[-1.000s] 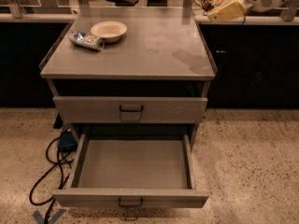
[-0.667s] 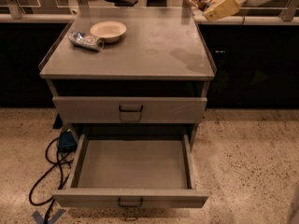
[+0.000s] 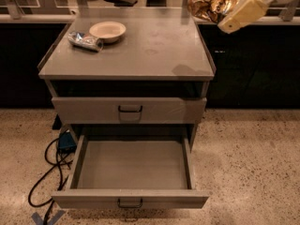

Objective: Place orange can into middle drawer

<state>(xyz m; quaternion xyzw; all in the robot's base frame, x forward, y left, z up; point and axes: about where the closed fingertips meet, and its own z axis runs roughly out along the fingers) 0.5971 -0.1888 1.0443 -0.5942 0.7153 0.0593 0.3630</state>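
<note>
The orange can [image 3: 209,3], shiny golden-orange and creased, hangs in the air above the back right corner of the grey cabinet top [image 3: 154,50]. My gripper [image 3: 224,9] is shut on it, reaching in from the upper right, with a cream finger [image 3: 243,11] along the can's right side. The middle drawer [image 3: 133,165] is pulled out wide at the bottom of the cabinet; its plain grey tray holds nothing, and its front panel has a dark wire handle [image 3: 130,203]. The can is well above and behind the drawer.
A cream bowl [image 3: 107,31] and a silver-blue can [image 3: 85,40] lying on its side sit at the back left of the cabinet top. A shut grey drawer [image 3: 129,110] sits above the open one. A black cable [image 3: 49,172] and blue box lie on the floor at the left.
My gripper with the orange can has shifted a little left, then slightly back down and right. It stays above the cabinet's back right corner. Nothing else has moved.
</note>
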